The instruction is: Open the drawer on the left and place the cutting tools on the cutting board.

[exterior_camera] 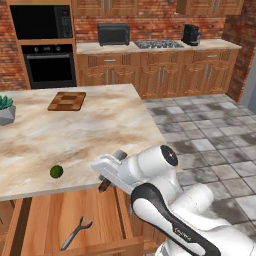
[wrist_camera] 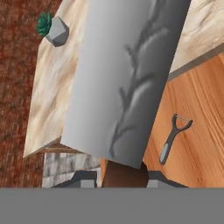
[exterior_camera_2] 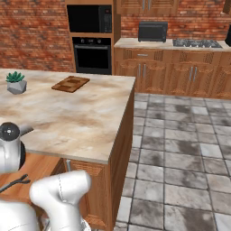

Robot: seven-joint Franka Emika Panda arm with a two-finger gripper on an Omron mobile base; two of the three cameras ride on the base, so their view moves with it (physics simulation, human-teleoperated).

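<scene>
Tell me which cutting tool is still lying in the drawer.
The forked peeler, loose on the open drawer floor. The other, a broad grey blade with a brown handle, is between the jaws.

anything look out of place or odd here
Yes: a small green fruit sits alone near the front edge of the island counter, far from the cutting board. A forked tool lies loose in the open drawer. Nothing looks spilled or damaged.

Drawer (exterior_camera: 75,220) open — forked tool (exterior_camera: 76,233) inside, checkered board (exterior_camera: 67,101) on counter
</scene>
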